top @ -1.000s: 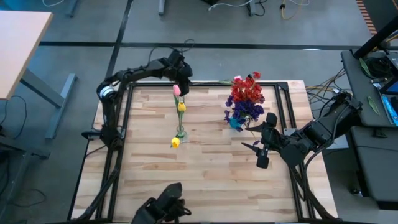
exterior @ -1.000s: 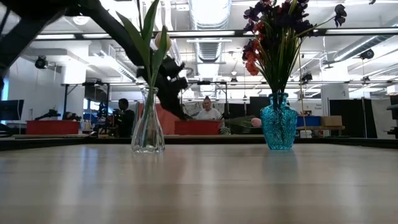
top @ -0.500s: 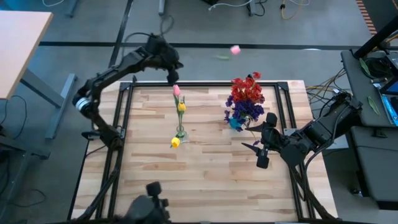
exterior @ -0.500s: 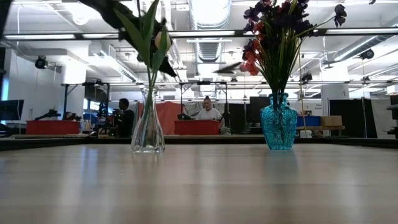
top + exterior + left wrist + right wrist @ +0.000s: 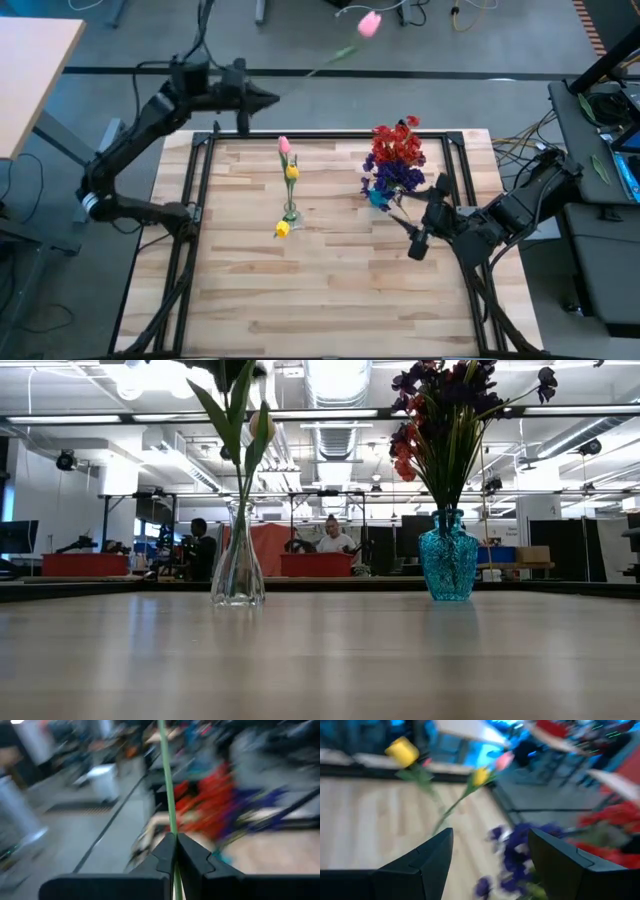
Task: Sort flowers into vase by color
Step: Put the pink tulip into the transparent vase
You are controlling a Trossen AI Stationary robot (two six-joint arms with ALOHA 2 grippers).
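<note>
The left hand point(image 5: 262, 98) is pinching the stem of a pink tulip point(image 5: 368, 24), holding it out past the surface's far edge, probably for passing to the right hand. The right hand point(image 5: 428, 214) is hovering partly open and empty near the blue vase point(image 5: 378, 197) of red and purple flowers.

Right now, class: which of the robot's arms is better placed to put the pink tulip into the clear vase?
The left. Its hand is shut on the pink tulip's stem, beyond the table's far edge behind the clear vase. The right hand is open, empty, beside the blue vase.
</note>
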